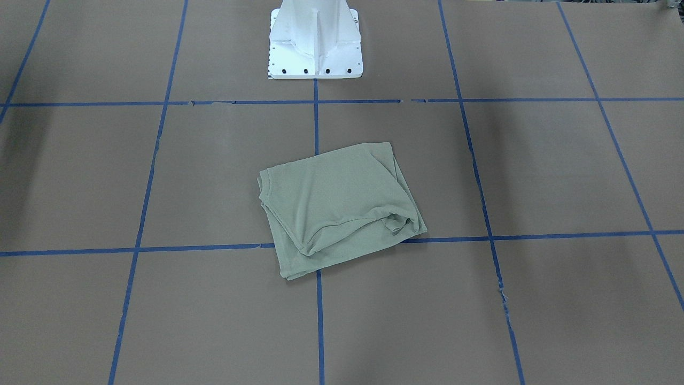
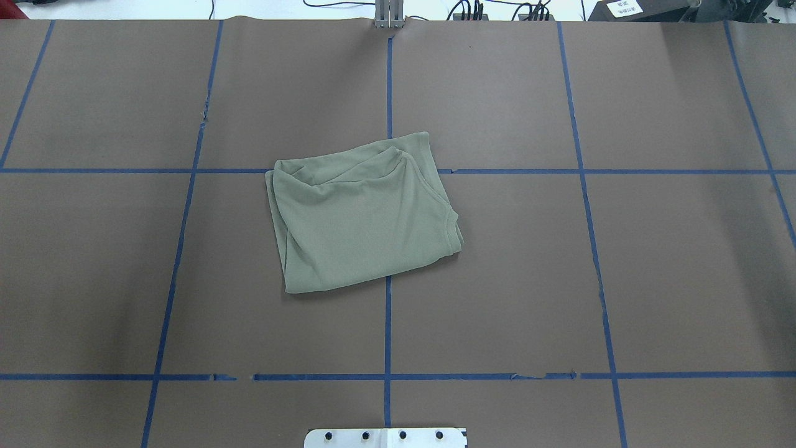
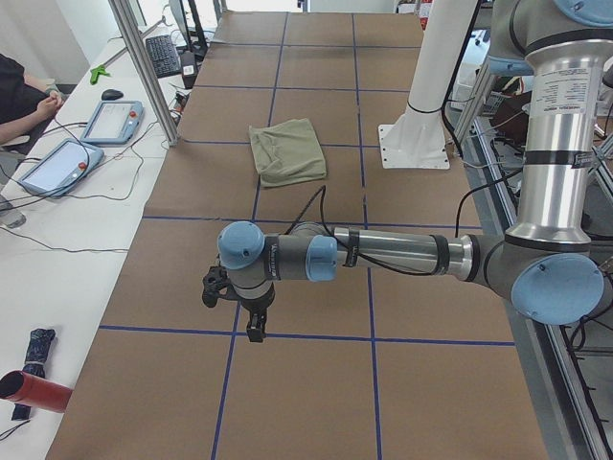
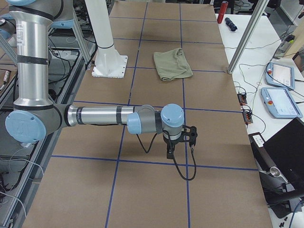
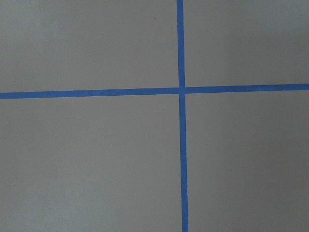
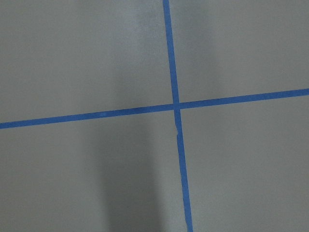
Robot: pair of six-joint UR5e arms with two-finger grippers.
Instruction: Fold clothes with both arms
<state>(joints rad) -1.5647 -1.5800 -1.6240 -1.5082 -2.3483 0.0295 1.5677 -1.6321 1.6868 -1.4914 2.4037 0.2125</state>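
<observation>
Here, we saw the green shirt (image 2: 360, 218) lying folded square at the middle of the taped table (image 2: 653, 280), the left gripper (image 3: 251, 326) and right gripper (image 4: 170, 152) hanging well apart from it, apparently parked clear of finished work; whether their fingers stood apart we could not tell.

Left pincer (image 3: 255, 332) and right pincer (image 4: 169, 154) look too small to judge; shirt (image 2: 364, 214) sleeves hidden.
</observation>
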